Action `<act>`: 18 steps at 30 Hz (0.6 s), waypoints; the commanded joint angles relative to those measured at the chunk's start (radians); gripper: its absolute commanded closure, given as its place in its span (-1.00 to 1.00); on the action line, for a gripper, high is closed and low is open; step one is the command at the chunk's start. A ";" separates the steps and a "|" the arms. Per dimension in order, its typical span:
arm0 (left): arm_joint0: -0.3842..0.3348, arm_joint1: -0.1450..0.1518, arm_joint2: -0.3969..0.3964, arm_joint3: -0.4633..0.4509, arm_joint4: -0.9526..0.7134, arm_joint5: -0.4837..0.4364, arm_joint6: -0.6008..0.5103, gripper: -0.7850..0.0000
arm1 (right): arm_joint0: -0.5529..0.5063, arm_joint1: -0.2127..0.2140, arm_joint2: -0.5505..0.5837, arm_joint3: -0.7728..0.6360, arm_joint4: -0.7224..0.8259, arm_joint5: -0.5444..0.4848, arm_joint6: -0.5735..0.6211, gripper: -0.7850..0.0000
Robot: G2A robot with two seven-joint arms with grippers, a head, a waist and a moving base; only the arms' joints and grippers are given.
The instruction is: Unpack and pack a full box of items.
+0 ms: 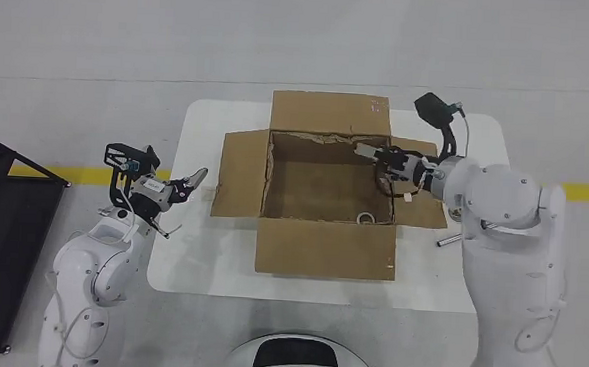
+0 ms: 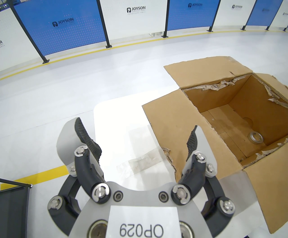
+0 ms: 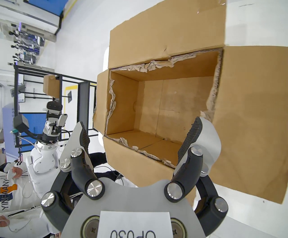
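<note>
The brown cardboard box [image 1: 325, 248] [image 2: 171, 126] [image 3: 166, 29] stands open on the white bench [image 1: 201, 249], with its flaps spread outward. A small silver metal ring [image 1: 366, 219] [image 2: 255, 137] lies on its floor near the right wall. The left claw [image 1: 196, 181] [image 2: 136, 123] is open and empty at the bench's left edge. The right claw [image 1: 368, 152] [image 3: 139, 121], also open and empty, is above the box's right rim.

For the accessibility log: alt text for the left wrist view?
An open cardboard box sits on a white table, flaps folded out, with a metal ring on its floor. The left gripper is open and empty, short of the box.
</note>
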 commanded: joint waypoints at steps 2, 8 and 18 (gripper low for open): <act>0.000 0.000 0.000 0.000 0.000 0.000 0.000 -1.00 | 0.085 -0.006 -0.110 0.108 -0.018 0.024 0.022 -1.00; 0.000 0.000 0.000 0.000 0.000 0.000 0.000 -1.00 | 0.136 -0.011 -0.165 0.171 -0.012 0.025 0.021 -1.00; 0.000 0.000 0.000 0.000 0.000 0.000 0.000 -1.00 | 0.123 -0.012 -0.188 0.202 0.004 0.008 0.023 -1.00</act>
